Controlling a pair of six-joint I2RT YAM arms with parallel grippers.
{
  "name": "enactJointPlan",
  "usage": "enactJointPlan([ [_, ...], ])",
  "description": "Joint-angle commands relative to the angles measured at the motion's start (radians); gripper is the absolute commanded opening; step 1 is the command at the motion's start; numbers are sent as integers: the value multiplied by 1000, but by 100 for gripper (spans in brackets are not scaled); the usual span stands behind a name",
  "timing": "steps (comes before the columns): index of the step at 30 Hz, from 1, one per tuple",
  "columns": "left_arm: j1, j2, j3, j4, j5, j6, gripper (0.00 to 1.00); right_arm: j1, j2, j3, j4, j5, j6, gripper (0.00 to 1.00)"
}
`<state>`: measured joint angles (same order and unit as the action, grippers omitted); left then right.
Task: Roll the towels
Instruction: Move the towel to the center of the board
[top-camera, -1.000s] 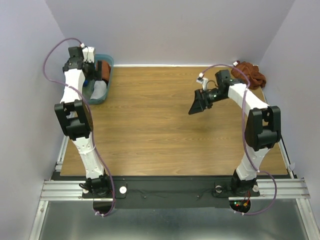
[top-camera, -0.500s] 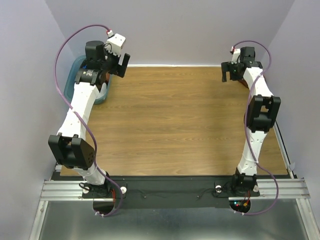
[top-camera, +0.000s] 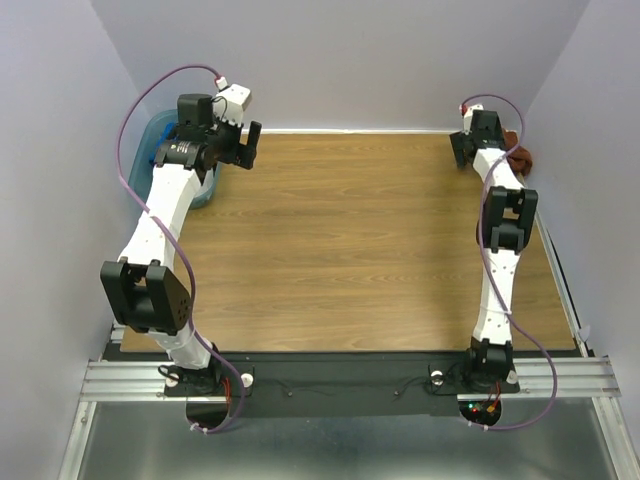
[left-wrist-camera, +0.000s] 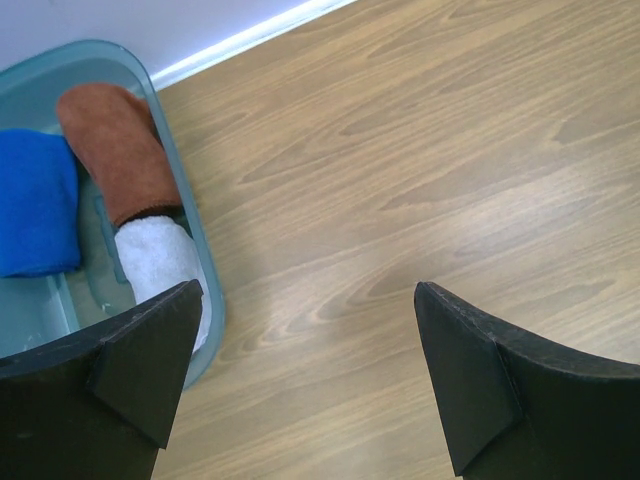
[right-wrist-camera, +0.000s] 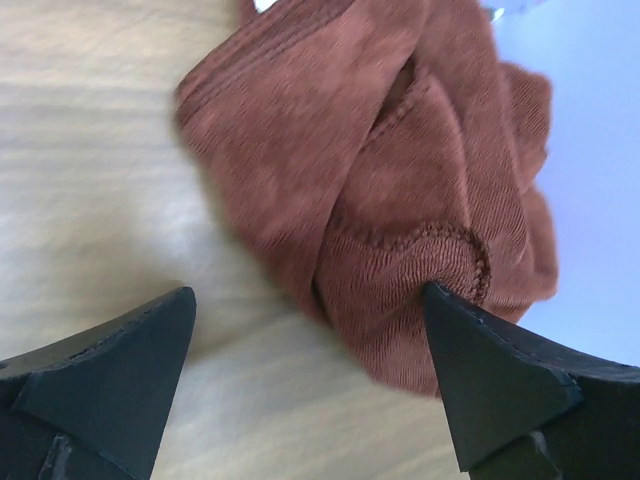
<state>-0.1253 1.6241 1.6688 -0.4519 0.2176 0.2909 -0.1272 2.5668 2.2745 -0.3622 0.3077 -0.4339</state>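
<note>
Landmark is the wooden table (top-camera: 350, 240). Left gripper (top-camera: 232, 140) is up over the table's far-left corner, jaws spread wide and holding nothing; the left wrist view shows both dark fingers (left-wrist-camera: 130, 370) apart with bare wood between them. Just off that corner sits a translucent blue tub (left-wrist-camera: 195, 250), its rim right at the table's left edge. Inside the tub: a rolled rust-brown towel (left-wrist-camera: 120, 150), a white towel roll (left-wrist-camera: 160, 260) touching the brown one's near end, and a bright blue towel (left-wrist-camera: 35, 200) beside the brown one, deeper in the tub. In the top view the tub (top-camera: 140, 150) is mostly hidden behind the left arm. Right gripper (top-camera: 466, 145) is at the table's far-right corner, jaws also released wide, gripping nothing. A loose, crumpled rust-brown towel (right-wrist-camera: 400, 170) lies bunched on the table at that far-right corner against the side wall, unrolled, with folds and a stitched hem showing. In the right wrist view it sits between and ahead of the open fingers (right-wrist-camera: 100, 380); the right fingertip looks close to the cloth edge, but contact can't be told. In the top view only a bit of that towel (top-camera: 522, 155) shows past the right arm.
</note>
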Motion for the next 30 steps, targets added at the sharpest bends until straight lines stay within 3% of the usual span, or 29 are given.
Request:
enactJointPlan([
  [1,-4,-64,-32,2,-3,-15,99,-3,81,49,132,118,-75,100],
  [7,-4,-95,-69,12,-15,-12,99,-14,191,74,216,179,-161,86],
  [9,-4,-90,-69,12,-20,-12,99,-14,207,72,229,188,-192,64],
  [10,-4,-90,-66,12,-21,-10,99,-15,217,71,239,194,-207,35],
  [11,-5,-89,-63,10,-20,-9,99,-14,219,66,241,192,-215,20],
  [12,-4,-83,-55,9,-21,-10,99,-12,210,48,243,192,-218,6],
  [13,-4,-79,-52,7,-23,-10,99,-14,201,34,241,189,-220,1],
  [16,-4,-64,-29,-2,-21,-18,99,-8,146,-35,244,177,-204,1],
  [24,-8,-92,-9,-19,38,-19,99,95,-398,-627,226,-128,-106,1],
  [30,-8,-121,-30,-48,68,-29,99,236,-629,-791,27,-373,-17,1],
])
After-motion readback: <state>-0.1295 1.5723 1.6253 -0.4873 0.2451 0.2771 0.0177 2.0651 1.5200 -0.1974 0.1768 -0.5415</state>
